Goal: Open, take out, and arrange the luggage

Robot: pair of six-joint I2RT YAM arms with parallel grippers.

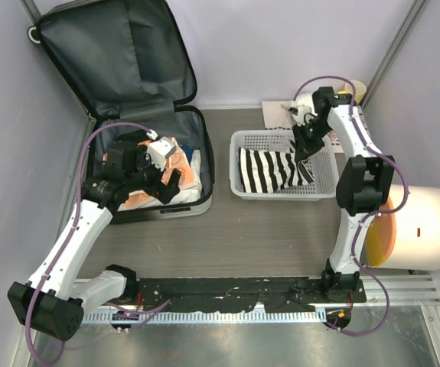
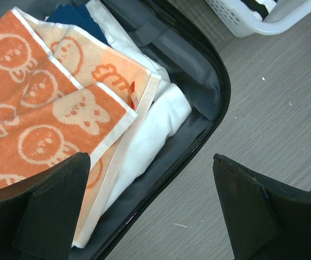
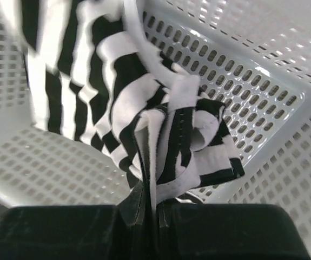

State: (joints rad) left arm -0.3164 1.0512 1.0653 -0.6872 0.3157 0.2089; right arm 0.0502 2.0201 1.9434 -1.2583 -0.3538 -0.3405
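The luggage (image 1: 128,69) lies open at the back left, its grey-lined lid leaning on the wall. Its lower half (image 2: 212,81) holds an orange cartoon-print towel (image 2: 47,108), a folded white cloth (image 2: 158,127) and a bit of blue cloth (image 2: 74,16). My left gripper (image 2: 150,162) hangs open over the case's front right corner with nothing between its fingers. To the right, my right gripper (image 3: 152,203) is shut on a black-and-white striped cloth (image 3: 117,92). It holds the cloth up inside the white slatted basket (image 3: 263,92), and the rest lies on the basket floor (image 1: 269,170).
The basket (image 1: 239,164) stands just right of the luggage. A large white cylinder with an orange disc (image 1: 426,229) sits at the right edge. Small white objects (image 1: 304,107) lie behind the basket. Walls close in on the left, back and right.
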